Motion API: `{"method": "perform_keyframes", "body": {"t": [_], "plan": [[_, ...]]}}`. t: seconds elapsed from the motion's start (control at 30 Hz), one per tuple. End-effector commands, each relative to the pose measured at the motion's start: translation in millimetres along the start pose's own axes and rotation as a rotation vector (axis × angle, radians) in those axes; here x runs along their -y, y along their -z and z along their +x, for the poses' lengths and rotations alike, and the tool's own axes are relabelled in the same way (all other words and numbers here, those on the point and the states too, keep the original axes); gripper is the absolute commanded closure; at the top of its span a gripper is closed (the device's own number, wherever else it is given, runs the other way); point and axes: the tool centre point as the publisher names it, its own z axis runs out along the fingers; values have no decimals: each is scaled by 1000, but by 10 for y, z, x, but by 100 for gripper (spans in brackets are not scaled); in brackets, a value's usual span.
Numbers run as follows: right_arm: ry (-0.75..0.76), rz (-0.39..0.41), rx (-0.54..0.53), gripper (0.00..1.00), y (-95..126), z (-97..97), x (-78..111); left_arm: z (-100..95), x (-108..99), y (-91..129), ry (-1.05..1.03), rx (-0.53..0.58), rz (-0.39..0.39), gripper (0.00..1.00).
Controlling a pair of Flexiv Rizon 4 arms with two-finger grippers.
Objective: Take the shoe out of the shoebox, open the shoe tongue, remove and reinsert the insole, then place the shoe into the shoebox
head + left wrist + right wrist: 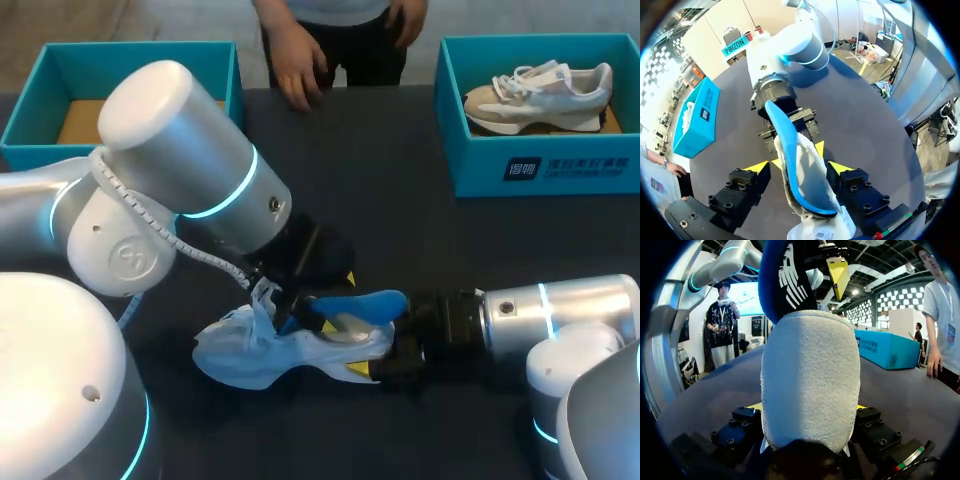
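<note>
while the shoe [260, 350] lies on the surface [420, 230], heel clamped in right tool [378, 345], left tool [800, 167] straddles it, wide open; insole [360, 303] half out. unboxing done; reseating, boxing likely remain.

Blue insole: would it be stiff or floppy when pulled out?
Probably floppy: the insole curves along its length where it rises out of the shoe. Likely light too, being a thin sheet.
</note>
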Motion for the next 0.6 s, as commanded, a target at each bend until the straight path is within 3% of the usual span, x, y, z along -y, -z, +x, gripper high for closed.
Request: {"method": "perform_keyframes", "body": {"t": [0.03, 0.3, 0.4, 0.6], "plan": [[0, 3, 2, 100, -6, 11, -6, -91, 54, -127, 1, -13, -7, 29], [0, 3, 2, 100, -6, 11, -6, -97, 127, -193, -7, -31, 1, 37], [0, 3, 2, 100, -6, 11, -6, -99, 140, -213, -8, -28, -4, 51], [0, 3, 2, 100, -6, 11, -6, -119, 141, -245, -2, -28, -10, 54]]}}
